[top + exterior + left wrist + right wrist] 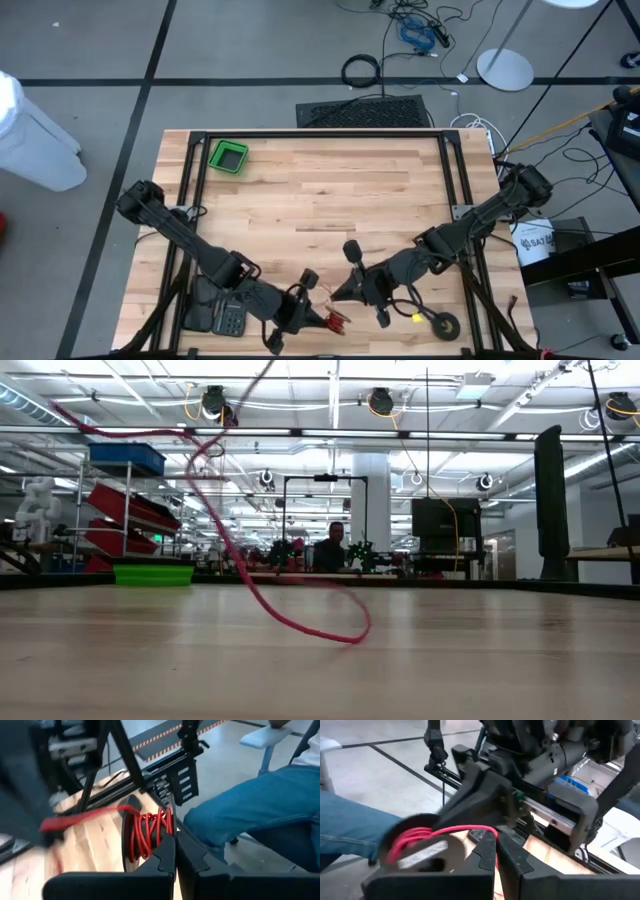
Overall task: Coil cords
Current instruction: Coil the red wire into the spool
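**Both arms bunched up at the near edge of the table, red cord strung between them**

Biggest thing first: the wooden table (pixel 320 190) takes up most of the overhead shot, with the two dark arms reaching in from its left and right sides and meeting low down at its front edge. A person in blue jeans (pixel 260 815) sits just off that same edge; only the legs show.

The green bin (pixel 228 157) sits at the table's far left corner, well apart from the arms. A black tape ring (pixel 443 325) lies near the front edge, on the right arm's side.

The left gripper (pixel 318 318) is clamped tight on the cords (pixel 147 832), a small bundle of red loops pinched right at its fingertips, just above the table's front edge. The right gripper (pixel 345 290) is just beside it, fingers pressed together on a strand of the same red cord. From table height, a loop of it curls down and hangs clear of the wood.
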